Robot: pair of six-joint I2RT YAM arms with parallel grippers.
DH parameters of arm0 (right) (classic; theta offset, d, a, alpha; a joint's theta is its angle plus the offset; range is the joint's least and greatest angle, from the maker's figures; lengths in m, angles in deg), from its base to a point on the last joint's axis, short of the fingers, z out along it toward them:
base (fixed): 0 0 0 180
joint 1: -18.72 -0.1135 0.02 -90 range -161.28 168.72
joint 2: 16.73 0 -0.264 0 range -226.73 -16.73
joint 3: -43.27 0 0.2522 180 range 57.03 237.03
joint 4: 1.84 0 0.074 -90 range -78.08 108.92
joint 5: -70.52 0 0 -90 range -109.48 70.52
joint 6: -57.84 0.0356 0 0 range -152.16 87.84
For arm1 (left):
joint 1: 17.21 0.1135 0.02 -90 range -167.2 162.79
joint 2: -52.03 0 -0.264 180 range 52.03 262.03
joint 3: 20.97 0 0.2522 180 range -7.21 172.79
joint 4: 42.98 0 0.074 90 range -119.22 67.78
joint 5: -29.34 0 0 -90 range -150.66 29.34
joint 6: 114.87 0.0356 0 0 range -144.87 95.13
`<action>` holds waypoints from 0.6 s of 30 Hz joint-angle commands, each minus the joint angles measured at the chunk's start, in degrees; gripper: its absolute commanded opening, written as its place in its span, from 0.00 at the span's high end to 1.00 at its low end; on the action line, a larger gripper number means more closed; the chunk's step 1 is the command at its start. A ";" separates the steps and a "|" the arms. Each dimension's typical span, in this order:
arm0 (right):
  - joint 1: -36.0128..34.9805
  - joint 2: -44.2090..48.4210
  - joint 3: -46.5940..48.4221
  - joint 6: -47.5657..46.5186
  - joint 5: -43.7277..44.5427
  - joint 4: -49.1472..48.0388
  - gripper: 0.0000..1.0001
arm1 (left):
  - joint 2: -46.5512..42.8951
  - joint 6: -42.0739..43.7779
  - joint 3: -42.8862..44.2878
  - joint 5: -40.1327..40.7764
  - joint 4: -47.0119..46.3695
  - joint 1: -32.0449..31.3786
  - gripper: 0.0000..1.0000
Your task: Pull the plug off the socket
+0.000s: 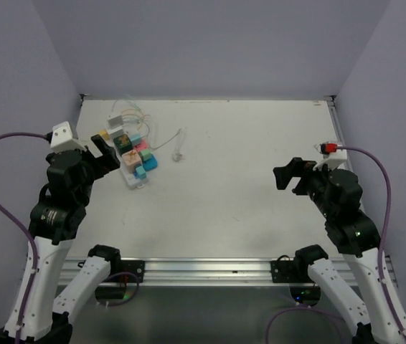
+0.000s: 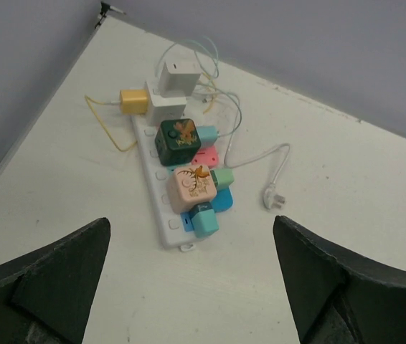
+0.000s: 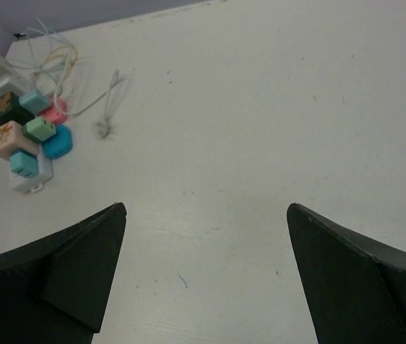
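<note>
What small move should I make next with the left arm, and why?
Probably ease the left gripper forward and down toward the power strip, lining its open jaws over the teal plug at the near end. Both grippers are open and hold nothing, the strip lies just ahead of the left one, and the right gripper hangs far across the table.

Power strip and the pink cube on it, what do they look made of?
Power strip: likely hard white plastic, smooth, with moulded edges. Pink cube: probably matte plastic too, judging by its rounded corners and the deer-like figure printed on top.
</note>
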 commanded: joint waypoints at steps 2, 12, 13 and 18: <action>-0.12 -4.29 -3.38 4.44 -3.19 0.22 0.01 | 6.83 -3.33 -2.42 -2.49 -0.14 -0.31 0.01; -0.12 -7.12 -11.30 6.91 -11.99 -8.14 0.01 | 26.69 -4.57 -2.17 -3.37 -7.34 -0.14 0.00; -0.30 -6.86 -11.56 6.65 -12.08 -8.40 0.01 | 28.45 -4.57 -1.64 -3.11 -7.96 -0.14 0.00; -0.39 -5.62 -12.27 4.98 -10.68 -7.62 0.01 | 40.14 -6.05 2.05 -2.14 -9.46 0.56 0.00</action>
